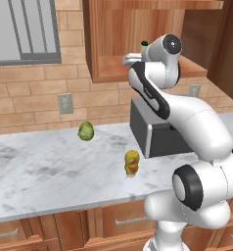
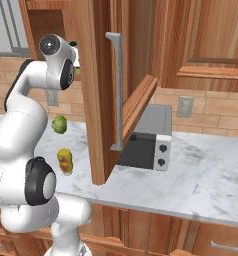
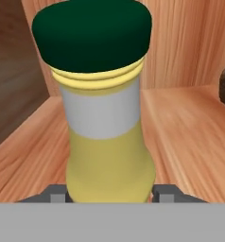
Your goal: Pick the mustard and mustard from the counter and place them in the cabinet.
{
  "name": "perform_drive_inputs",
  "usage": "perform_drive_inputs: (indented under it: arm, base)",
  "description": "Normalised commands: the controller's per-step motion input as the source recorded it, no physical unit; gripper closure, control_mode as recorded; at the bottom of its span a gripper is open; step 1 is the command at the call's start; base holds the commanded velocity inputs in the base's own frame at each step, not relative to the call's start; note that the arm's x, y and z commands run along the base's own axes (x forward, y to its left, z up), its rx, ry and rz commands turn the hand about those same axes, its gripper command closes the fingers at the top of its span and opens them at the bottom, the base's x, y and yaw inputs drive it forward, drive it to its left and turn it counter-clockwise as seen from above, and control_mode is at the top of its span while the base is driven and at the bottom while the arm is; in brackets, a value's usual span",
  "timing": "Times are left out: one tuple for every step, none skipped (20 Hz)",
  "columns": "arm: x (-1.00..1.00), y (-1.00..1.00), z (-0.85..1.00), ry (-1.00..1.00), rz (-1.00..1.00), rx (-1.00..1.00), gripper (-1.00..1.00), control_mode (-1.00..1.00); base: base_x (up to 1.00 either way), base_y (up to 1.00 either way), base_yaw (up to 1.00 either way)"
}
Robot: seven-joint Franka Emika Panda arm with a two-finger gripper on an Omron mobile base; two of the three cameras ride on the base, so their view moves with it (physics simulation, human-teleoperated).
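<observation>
Yellow slim mustard bottle (image 3: 107, 142), dark green cap, white label band.

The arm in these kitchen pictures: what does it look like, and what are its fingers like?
The arm is glossy white, built of thick rounded segments with black bands and round dark caps at the joints. Its fingers show as small dark grey square tips. No cables are visible.

- I see a tan brick wall (image 1: 30, 93) with a grey outlet (image 1: 65, 103) at centre left
- Grey-framed window (image 1: 23, 30) fills my upper left
- Wooden drawers (image 1: 123, 220) run along the bottom
</observation>
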Motion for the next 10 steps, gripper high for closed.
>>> perform_drive_inputs:
  arm:
    - [0.00,0.00,0.00,-0.04,0.00,-0.01,-1.00,-1.00]
    - [0.00,0.00,0.00,-0.05,0.00,-0.01,-1.00,-1.00]
    - [0.00,0.00,0.00,-0.05,0.00,-0.01,-1.00,-1.00]
    - [0.00,0.00,0.00,-0.06,0.00,-0.01,-1.00,-1.00]
    - [0.00,0.00,0.00,-0.06,0.00,-0.01,-1.00,-1.00]
    - [0.00,0.00,0.00,-0.07,0.00,0.00,-1.00,-1.00]
    - [0.00,0.00,0.00,-0.07,0.00,0.00,-1.00,-1.00]
    - [0.00,0.00,0.00,-0.07,0.00,0.00,-1.00,-1.00]
    - [0.00,0.00,0.00,-0.07,0.00,0.00,-1.00,-1.00]
    - [0.00,0.00,0.00,-0.07,0.00,0.00,-1.00,-1.00]
  base:
    - [0.00,0.00,0.00]
    - [0.00,0.00,0.00]
    - [0.00,0.00,0.00]
    - [0.00,0.00,0.00]
    - [0.00,0.00,0.00]
    - [0.00,0.00,0.00]
    - [0.00,0.00,0.00]
    - [0.00,0.00,0.00]
    - [0.00,0.00,0.00]
    - [0.00,0.00,0.00]
